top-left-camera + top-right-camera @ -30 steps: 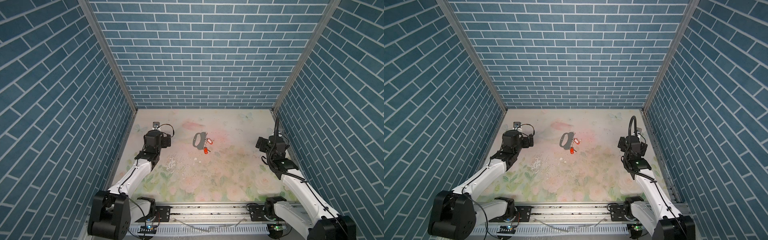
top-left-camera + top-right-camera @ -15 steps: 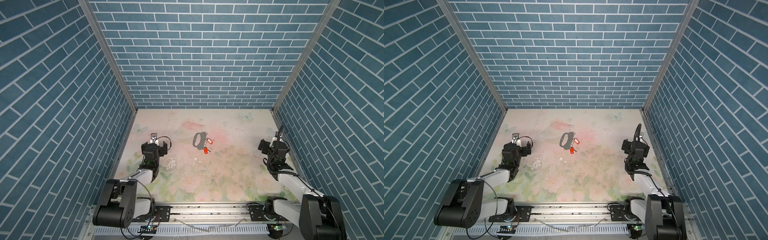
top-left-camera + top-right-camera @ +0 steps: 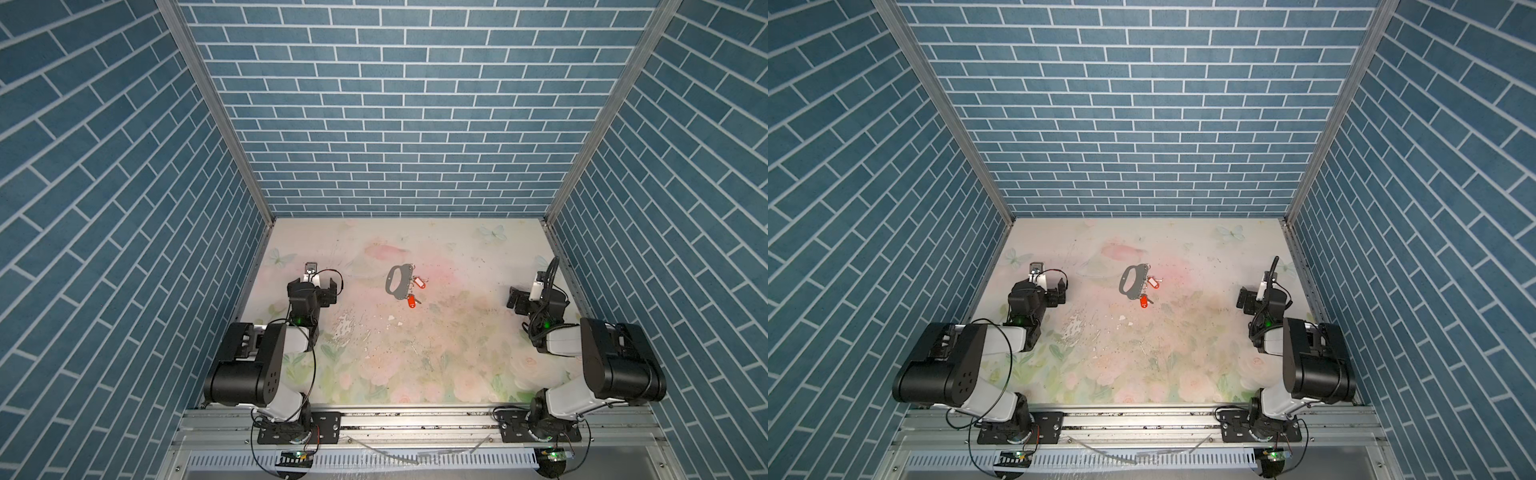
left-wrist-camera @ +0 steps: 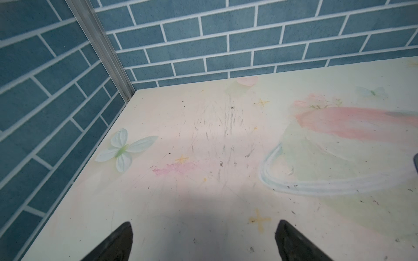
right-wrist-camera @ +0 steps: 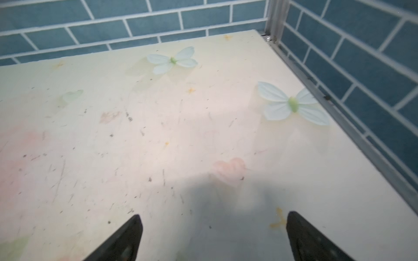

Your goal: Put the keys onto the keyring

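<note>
A: Where lies the dark grey flat oval keyring (image 3: 395,282)?
B: In a top view, central, long axis 12 to 6, with the 2 silver keys with orange tags (image 3: 412,301) at its 4 o'clock. It is at 3 o'clock of your left gripper (image 4: 203,228), nearer than the right gripper (image 5: 214,219). Both are wide and empty.

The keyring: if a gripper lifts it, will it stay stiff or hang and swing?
The keyring lies flat and thin, so it is probably light and hard to pinch from above. The keys lie at its ringed edge; if attached, which I cannot tell, they would likely dangle and swing.
</note>
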